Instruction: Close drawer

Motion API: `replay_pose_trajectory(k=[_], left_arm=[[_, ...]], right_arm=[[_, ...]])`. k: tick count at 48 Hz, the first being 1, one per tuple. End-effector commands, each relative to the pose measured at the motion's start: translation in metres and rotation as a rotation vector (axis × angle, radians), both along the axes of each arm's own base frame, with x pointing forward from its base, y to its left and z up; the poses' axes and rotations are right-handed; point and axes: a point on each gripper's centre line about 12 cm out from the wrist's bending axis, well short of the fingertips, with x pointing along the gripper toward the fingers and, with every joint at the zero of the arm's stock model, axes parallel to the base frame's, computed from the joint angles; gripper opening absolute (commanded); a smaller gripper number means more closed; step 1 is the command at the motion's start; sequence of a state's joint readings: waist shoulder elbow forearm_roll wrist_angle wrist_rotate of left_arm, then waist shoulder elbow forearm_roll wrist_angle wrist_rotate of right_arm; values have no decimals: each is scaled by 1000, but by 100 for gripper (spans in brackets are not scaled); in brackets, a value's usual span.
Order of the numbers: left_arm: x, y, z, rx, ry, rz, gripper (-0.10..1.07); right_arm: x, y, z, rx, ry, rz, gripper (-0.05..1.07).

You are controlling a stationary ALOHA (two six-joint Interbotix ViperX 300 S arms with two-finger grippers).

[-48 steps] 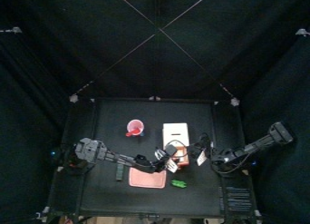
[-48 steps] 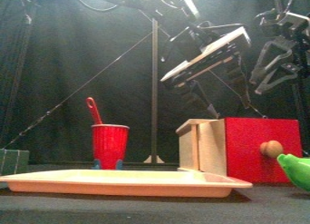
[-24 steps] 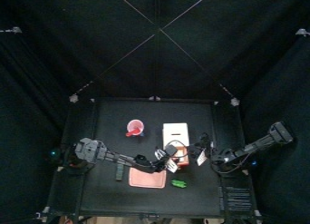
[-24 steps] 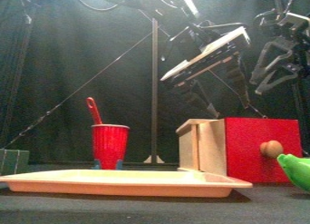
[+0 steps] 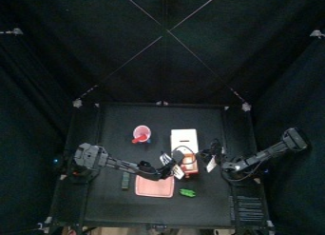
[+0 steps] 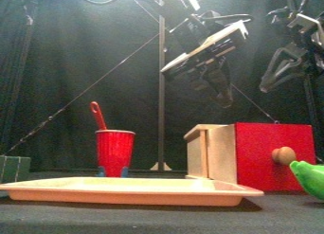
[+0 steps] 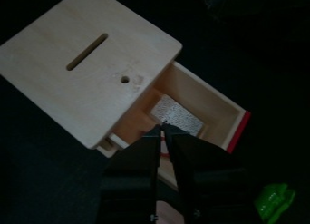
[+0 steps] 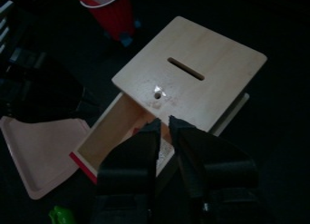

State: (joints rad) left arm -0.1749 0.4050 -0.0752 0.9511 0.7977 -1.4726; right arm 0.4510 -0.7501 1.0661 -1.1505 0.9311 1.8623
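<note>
— Where the drawer (image 7: pixel 208 102) is looked for, what is found?

— In the left wrist view it is seen right of centre, drawn out of the pale wooden box (image 7: pixel 91 64), with a red front edge at its lower right. A small silvery patch is seen inside it. In the top view it lies just below the box, at the middle of the desk (image 5: pixel 114 125).

— How are the tools placed?

— The left tool (image 7: pixel 164 160) is held over the open drawer, at the bottom centre of its own view. The right tool (image 8: pixel 169 160) is held over the box's near edge, likewise at bottom centre. Whether either is spread or pressed together cannot be told. Nothing is seen pinched.

— What else is shown?

— In the front view a red cup (image 6: pixel 114 151) is seen left of centre, behind a flat pinkish tray (image 6: pixel 127 189) along the bottom. At the right edge a round wooden knob (image 6: pixel 283 154) is seen on the red panel, and a green object (image 6: pixel 308 176) just below it.
</note>
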Motion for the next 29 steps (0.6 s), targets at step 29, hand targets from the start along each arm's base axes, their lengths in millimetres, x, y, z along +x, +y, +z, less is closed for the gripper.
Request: replay_pose_trajectory(k=[29], left_arm=[[-9,9,41,39,-50,-4,43]], right_arm=[[3,-17,8,-24,-28,-74,51]])
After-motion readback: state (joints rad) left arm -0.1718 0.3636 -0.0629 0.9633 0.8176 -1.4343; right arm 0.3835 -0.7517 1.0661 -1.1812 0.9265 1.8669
